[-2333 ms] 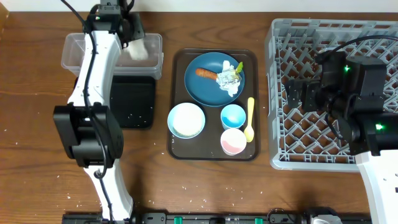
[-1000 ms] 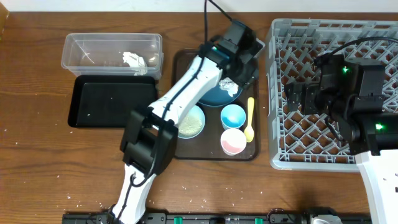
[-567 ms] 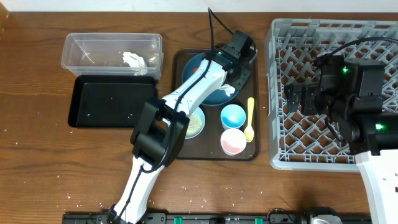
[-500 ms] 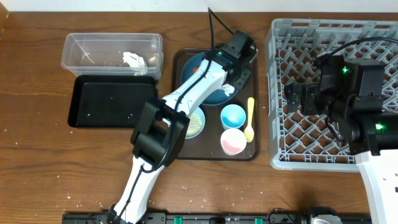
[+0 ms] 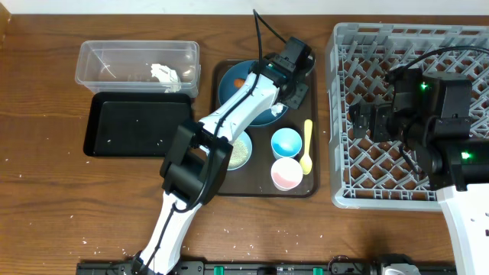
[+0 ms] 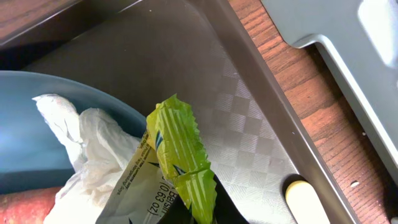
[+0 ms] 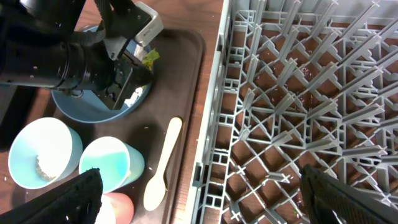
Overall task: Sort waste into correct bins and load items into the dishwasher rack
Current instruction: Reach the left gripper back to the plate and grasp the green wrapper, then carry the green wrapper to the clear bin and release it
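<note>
1. Left claw (image 5: 286, 82) is down at the far right rim of the dark blue plate (image 5: 228, 90), which sits on the brown serving tray (image 5: 260, 187). Its jaws are shut on the yellow-green wrapper.
2. Yellow-green wrapper (image 6: 179, 158) is held in the left claw over the plate, beside the crumpled white paper (image 6: 87, 152). In the left wrist view its long axis runs roughly top to bottom, serrated end up.
3. Sausage piece (image 5: 239, 82): only one end shows beside the arm.
4. Yellow spoon (image 5: 307, 145) lies on the serving tray right of the light blue cup (image 5: 286, 141), long axis far-to-near, bowl end nearest.
5. Right claw (image 7: 211, 202) is spread wide and empty, above the left side of the dishwasher rack (image 5: 405, 46).
6. Versus 2.3 s ago: the left arm was over the clear tub (image 5: 99, 55); a white paper wad (image 5: 164, 74) now lies inside it. The right arm is unchanged.
</note>
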